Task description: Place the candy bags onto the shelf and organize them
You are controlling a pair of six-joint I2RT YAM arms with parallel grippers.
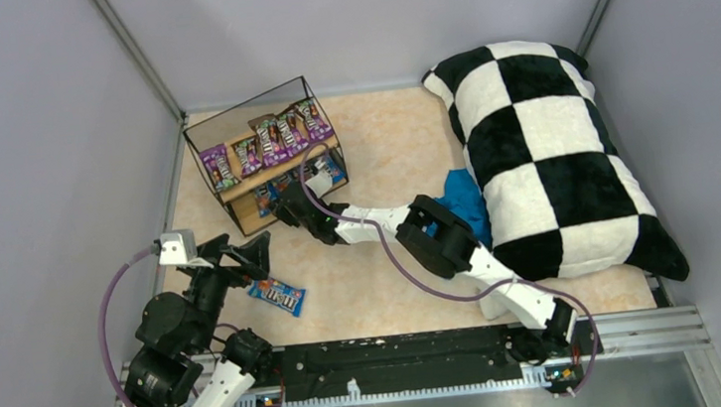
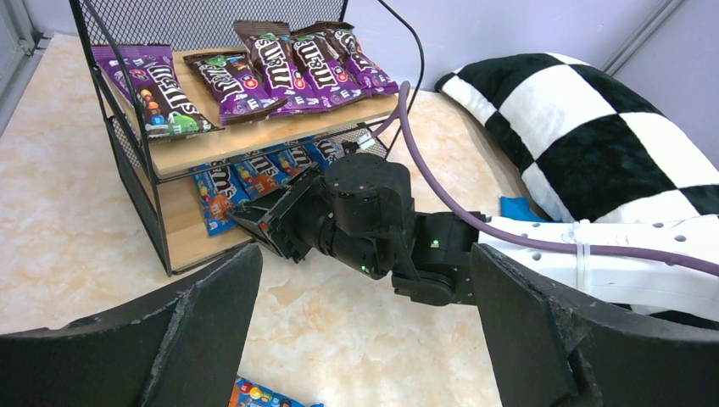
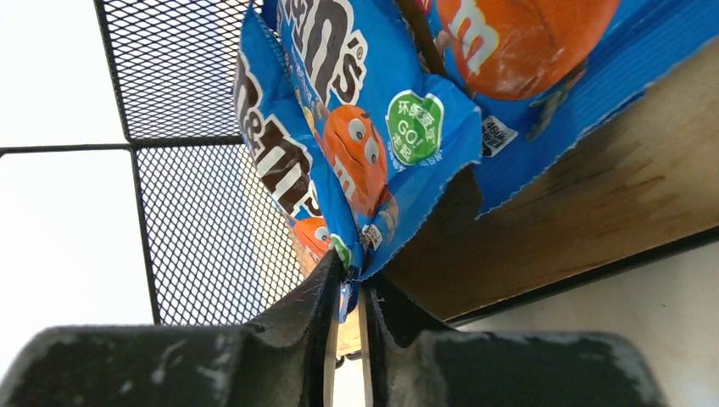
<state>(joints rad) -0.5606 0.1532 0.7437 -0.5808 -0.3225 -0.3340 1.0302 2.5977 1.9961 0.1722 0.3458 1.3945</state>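
The shelf (image 1: 193,145) stands at the back left, with several purple candy bags (image 1: 275,137) in a row on its top board and blue ones (image 2: 254,174) on the lower board. My right gripper (image 3: 349,280) reaches into the lower tier, its jaws pinched on the bottom corner of a blue candy bag (image 3: 373,144) with only a thin slit between them. That bag leans against another blue one by the mesh side. One more blue candy bag (image 1: 277,295) lies flat on the table, just right of my left gripper (image 1: 247,259), which is wide open and holds nothing.
A big black-and-white checkered pillow (image 1: 551,155) fills the right side, with a blue cloth (image 1: 463,199) tucked against it behind the right arm's elbow. The right arm stretches across the table's middle toward the shelf. Grey walls close in the left and back.
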